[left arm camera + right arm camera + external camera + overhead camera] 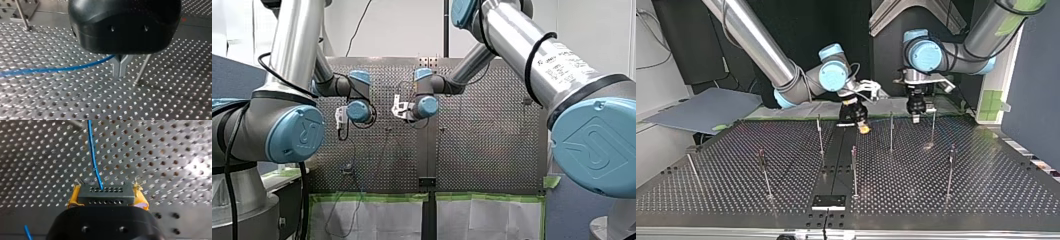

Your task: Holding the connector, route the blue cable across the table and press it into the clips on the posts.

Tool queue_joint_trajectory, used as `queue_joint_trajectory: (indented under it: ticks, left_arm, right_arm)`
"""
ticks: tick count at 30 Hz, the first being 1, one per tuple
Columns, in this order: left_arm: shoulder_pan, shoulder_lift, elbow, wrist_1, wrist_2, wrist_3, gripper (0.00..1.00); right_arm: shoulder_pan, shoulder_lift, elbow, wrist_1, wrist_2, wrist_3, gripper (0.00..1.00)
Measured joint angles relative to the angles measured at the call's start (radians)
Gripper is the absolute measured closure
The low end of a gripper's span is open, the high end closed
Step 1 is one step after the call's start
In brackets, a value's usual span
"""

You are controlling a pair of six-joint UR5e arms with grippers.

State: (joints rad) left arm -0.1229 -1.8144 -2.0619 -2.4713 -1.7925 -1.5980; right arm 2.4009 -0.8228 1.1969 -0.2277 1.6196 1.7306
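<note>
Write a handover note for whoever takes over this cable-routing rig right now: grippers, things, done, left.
My right gripper: shut, yellow pads on the black perforated connector block.
My left gripper: metal fingers shut on the thin blue cable, which leaves the connector across the perforated metal table.
Done: connector and cable gripped.
Left: the thin upright posts show no cable in the top view; routing and pressing in remain.

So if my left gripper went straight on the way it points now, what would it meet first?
The perforated table: my left gripper points down at it, shut on the blue cable, with nothing in between. A thin post stands just beside, probably off that line, though depth is unclear.
</note>
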Motion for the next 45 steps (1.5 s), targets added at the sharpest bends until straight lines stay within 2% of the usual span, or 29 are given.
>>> queue_joint_trajectory:
  ticks: [6, 11, 18, 26, 35, 45]
  left_arm:
    - [-0.007, -0.051, -0.004, 0.016, 0.022, 0.006, 1.0]
    - [-0.01, -0.066, -0.015, 0.036, 0.03, 0.002, 1.0]
    - [-0.011, -0.074, -0.019, 0.05, 0.039, -0.008, 1.0]
    - [-0.011, -0.129, -0.018, 0.091, 0.06, -0.013, 1.0]
    - [-0.007, -0.14, 0.001, 0.103, 0.063, -0.014, 1.0]
    - [0.004, -0.154, 0.053, 0.078, 0.073, -0.01, 1.0]
  right_arm:
    - [-0.003, 0.001, 0.028, 0.001, 0.0, 0.0, 1.0]
    - [-0.005, 0.001, 0.049, 0.0, 0.0, -0.003, 1.0]
    - [-0.011, 0.002, 0.059, -0.001, 0.001, -0.004, 1.0]
    - [-0.024, 0.006, 0.06, -0.002, 0.002, -0.004, 1.0]
    - [-0.043, 0.016, 0.06, -0.006, 0.004, -0.003, 1.0]
    - [-0.058, 0.036, 0.051, -0.015, 0.004, -0.002, 1.0]
